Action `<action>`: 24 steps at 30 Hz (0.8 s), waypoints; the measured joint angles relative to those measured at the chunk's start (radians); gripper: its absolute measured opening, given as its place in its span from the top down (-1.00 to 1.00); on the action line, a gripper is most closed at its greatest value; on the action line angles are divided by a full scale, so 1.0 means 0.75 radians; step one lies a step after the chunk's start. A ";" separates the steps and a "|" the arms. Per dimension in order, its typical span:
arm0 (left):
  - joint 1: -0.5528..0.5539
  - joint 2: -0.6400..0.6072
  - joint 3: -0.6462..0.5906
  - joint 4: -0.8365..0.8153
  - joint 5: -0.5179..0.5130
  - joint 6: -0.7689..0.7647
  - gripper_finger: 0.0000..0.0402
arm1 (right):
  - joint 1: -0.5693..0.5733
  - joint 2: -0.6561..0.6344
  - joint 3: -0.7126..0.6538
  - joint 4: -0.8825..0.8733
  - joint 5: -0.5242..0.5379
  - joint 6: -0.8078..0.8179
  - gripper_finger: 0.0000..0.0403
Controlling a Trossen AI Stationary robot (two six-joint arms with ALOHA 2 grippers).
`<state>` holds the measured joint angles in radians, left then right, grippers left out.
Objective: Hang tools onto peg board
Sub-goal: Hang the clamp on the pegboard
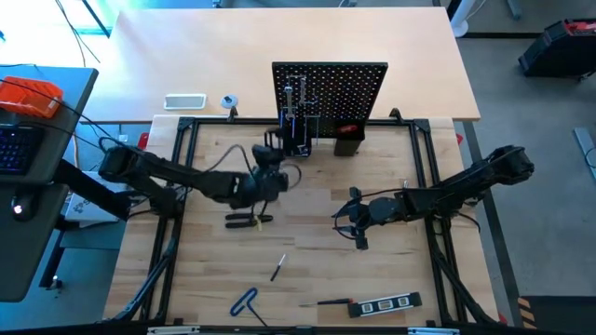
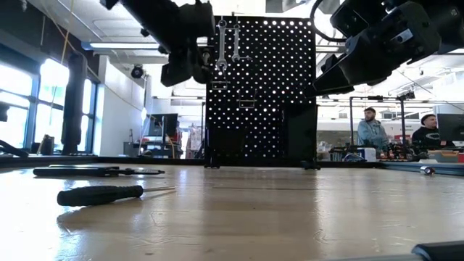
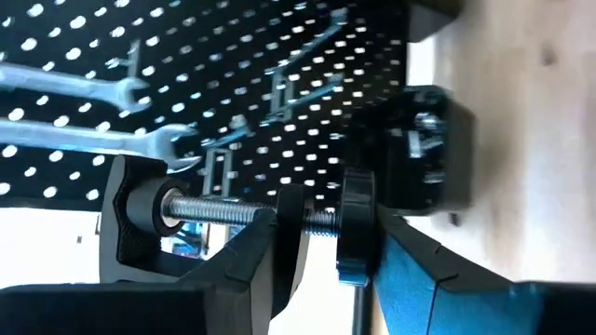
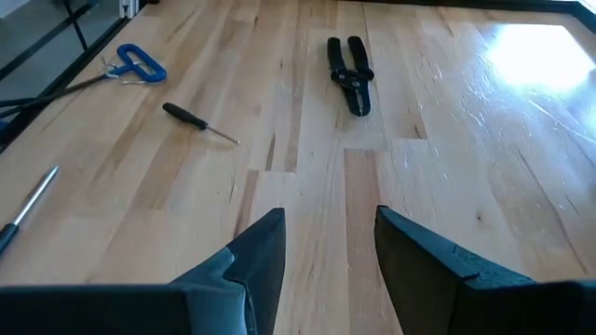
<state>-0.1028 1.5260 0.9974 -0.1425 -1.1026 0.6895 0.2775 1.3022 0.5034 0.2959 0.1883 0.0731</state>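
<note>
Perforated black peg board [image 1: 330, 93] upright at table's far edge, two silver wrenches [image 3: 93, 112] hung on it; black holder boxes [image 1: 347, 144] at its base, contents hard to make out. Left gripper [image 3: 317, 251] just before board, closed on black C-clamp [image 3: 233, 209], threaded screw showing. Right gripper [image 4: 328, 247] right of centre, fingers apart, empty. Pliers [image 4: 349, 73], small screwdriver [image 4: 197, 121], blue-handled hex key [image 4: 135, 65], marked level [image 1: 384, 304] lie on wood table [image 4: 447, 140].

Robotics lab, open workshop hall, peg board [image 2: 261, 87]
</note>
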 joint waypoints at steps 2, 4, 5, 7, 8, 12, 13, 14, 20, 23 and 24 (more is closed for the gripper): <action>0.042 -0.029 -0.014 0.052 0.051 0.046 0.37 | 0.001 0.000 0.000 0.000 0.001 -0.002 0.20; 0.079 -0.045 -0.021 0.058 0.138 0.061 0.37 | 0.000 0.000 0.000 0.000 0.001 0.001 0.20; 0.093 -0.047 -0.021 0.057 0.171 0.062 0.37 | 0.000 0.000 0.000 0.000 0.001 0.001 0.20; 0.108 -0.047 -0.021 0.054 0.202 0.069 0.37 | 0.000 0.000 -0.001 -0.001 0.001 0.002 0.20; 0.112 -0.048 -0.022 0.047 0.208 0.079 0.37 | 0.000 0.000 -0.001 -0.002 0.001 0.003 0.20; 0.127 -0.048 -0.022 0.057 0.214 0.142 0.37 | 0.001 0.000 -0.002 -0.004 0.001 0.001 0.20; 0.133 -0.048 -0.022 0.059 0.222 0.155 0.37 | 0.000 0.000 -0.002 -0.004 0.001 0.000 0.20; 0.140 -0.048 -0.022 0.061 0.238 0.164 0.37 | 0.000 0.000 -0.002 -0.003 0.001 -0.001 0.20; 0.184 -0.048 -0.022 0.094 0.277 0.181 0.37 | 0.002 0.000 -0.002 0.000 0.002 -0.002 0.20; 0.185 -0.048 -0.022 0.150 0.308 0.226 0.37 | 0.011 0.000 -0.002 0.000 0.006 -0.004 0.20; 0.188 -0.045 -0.022 0.174 0.314 0.244 0.37 | 0.014 0.000 -0.002 -0.001 0.009 -0.004 0.20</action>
<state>0.0384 1.4919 0.9806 -0.0122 -0.8673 0.8724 0.2883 1.3022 0.5018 0.2955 0.1949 0.0699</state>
